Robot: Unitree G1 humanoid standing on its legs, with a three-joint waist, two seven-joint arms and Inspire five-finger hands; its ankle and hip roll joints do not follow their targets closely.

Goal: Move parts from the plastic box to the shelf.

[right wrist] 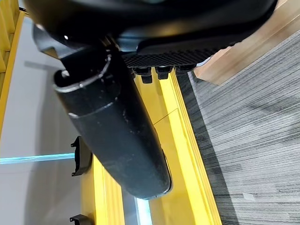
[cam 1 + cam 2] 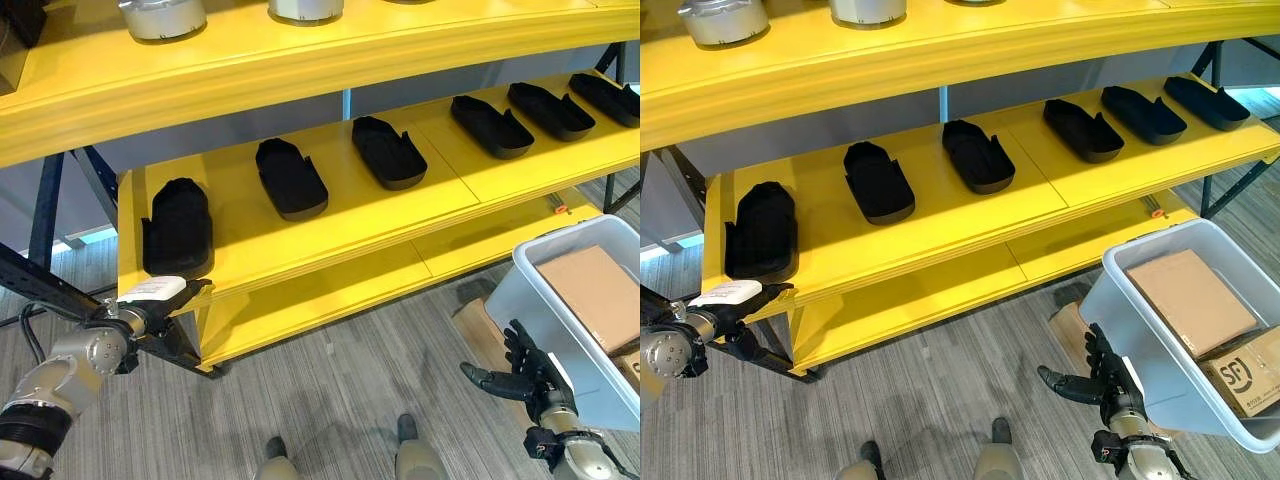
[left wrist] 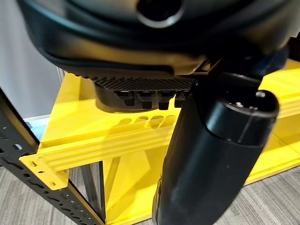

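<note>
Right now you are sitting with the left hand just at the front edge of the middle shelf, directly in front of the leftmost black part; its fingers are spread open. The right hand is hanging relaxed and empty beside the near wall of the plastic box, well away from that shelf.

Five more black parts are lying in a row along the shelf. Inside the box you are seeing cardboard cartons, not loose parts.

Risk, as a judgement: lifting the left hand carelessly could be nudging the nearest part off the shelf edge.

Writing: one carton is carrying a printed logo.
</note>
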